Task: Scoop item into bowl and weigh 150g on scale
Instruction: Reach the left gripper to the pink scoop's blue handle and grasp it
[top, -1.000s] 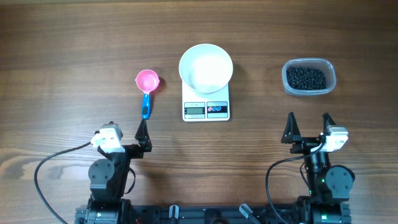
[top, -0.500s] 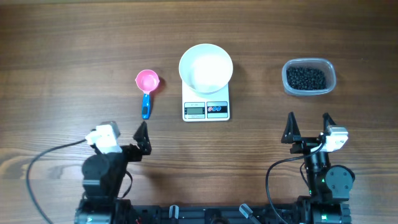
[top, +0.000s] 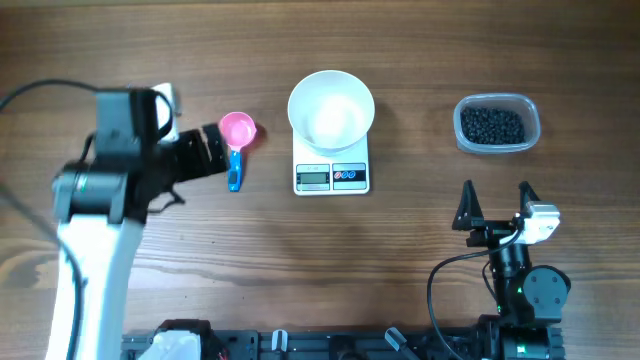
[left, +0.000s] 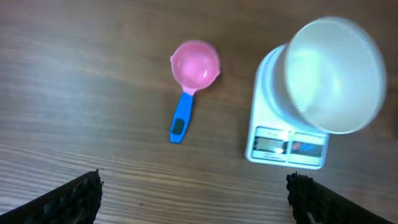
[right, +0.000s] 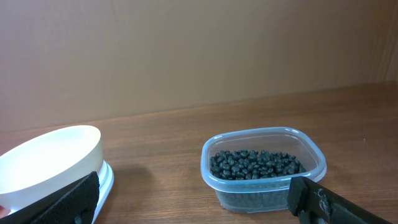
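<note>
The white bowl (top: 331, 109) is empty and stands on the white scale (top: 331, 177) at the middle of the table. The item, a heap of black pellets (top: 491, 125), lies in a clear tub (top: 531, 112) at the right. A pink scoop with a blue handle (top: 237, 131) lies left of the scale. My left gripper (top: 218, 152) hovers just left of the scoop, open and holding nothing. In the left wrist view the scoop (left: 194, 64) and bowl (left: 336, 74) lie ahead of the gripper (left: 198, 190). My right gripper (top: 495, 190) rests open near the front edge, facing the tub (right: 264, 186).
The left arm's white link (top: 90, 270) reaches across the table's left side, with its cable above it. The right wrist view shows the bowl (right: 50, 162) at the left and a plain brown wall behind the table.
My left arm has swung up from the front edge to just left of the pink scoop, its gripper still open. The right arm has not moved.
</note>
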